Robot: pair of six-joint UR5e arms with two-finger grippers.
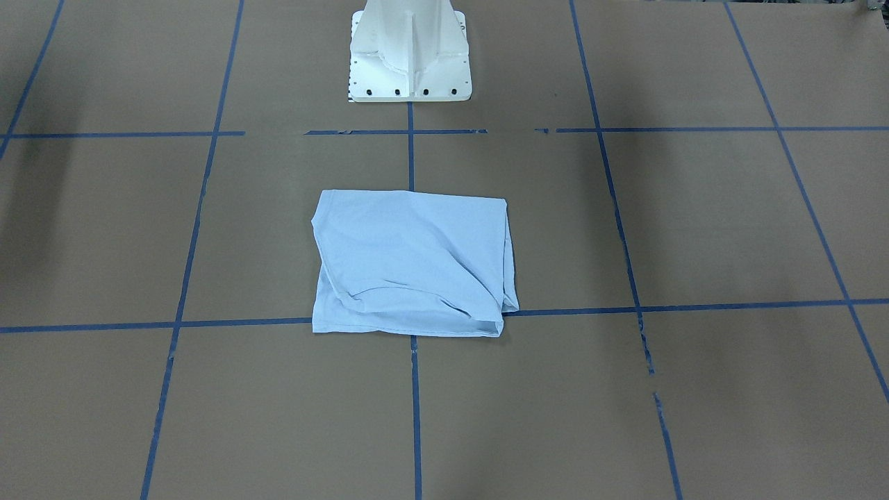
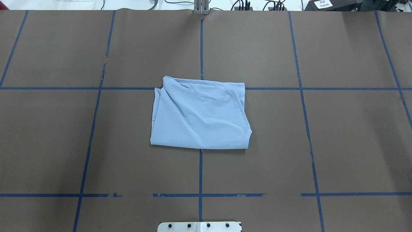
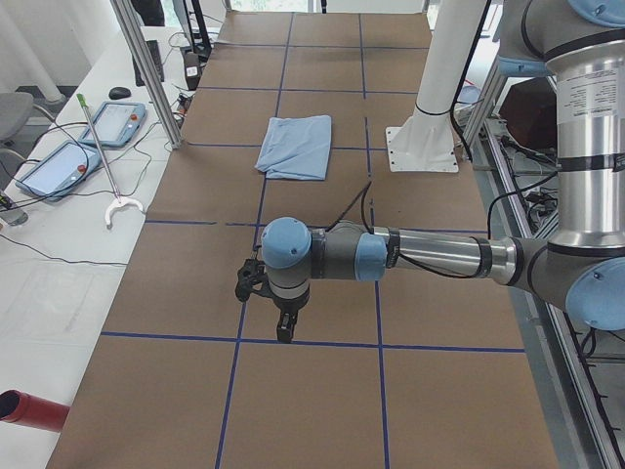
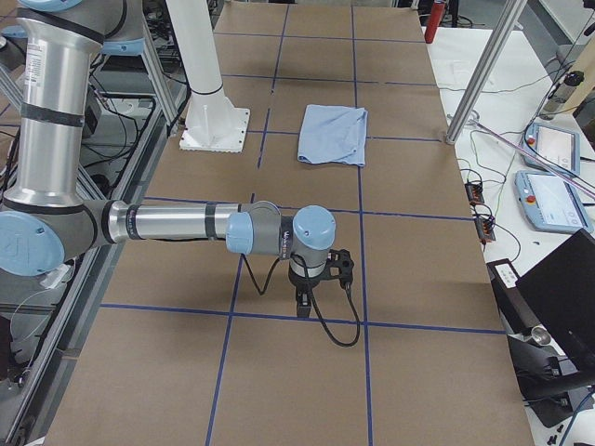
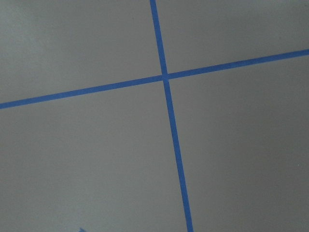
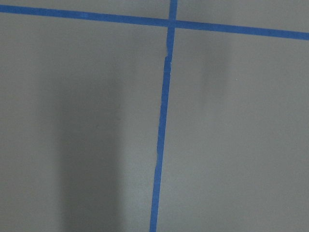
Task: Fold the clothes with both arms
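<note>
The pale blue t-shirt (image 2: 201, 116) lies folded into a rough rectangle at the middle of the brown table, also seen in the front view (image 1: 413, 264). No print or label shows. No arm touches it. The left arm reaches out over the table's left end, its gripper (image 3: 283, 330) pointing down above the surface, far from the shirt (image 3: 296, 147). The right arm does the same at the right end, its gripper (image 4: 303, 302) far from the shirt (image 4: 333, 133). I cannot tell whether either gripper is open or shut. Both wrist views show only brown table and blue tape.
The white pedestal base (image 1: 410, 55) stands just behind the shirt. Blue tape lines (image 2: 201, 174) grid the table. Side desks hold teach pendants (image 3: 57, 166) and cables. Metal frame posts (image 3: 146, 68) stand at the table's far edge. A red cylinder (image 3: 29, 410) lies on the desk.
</note>
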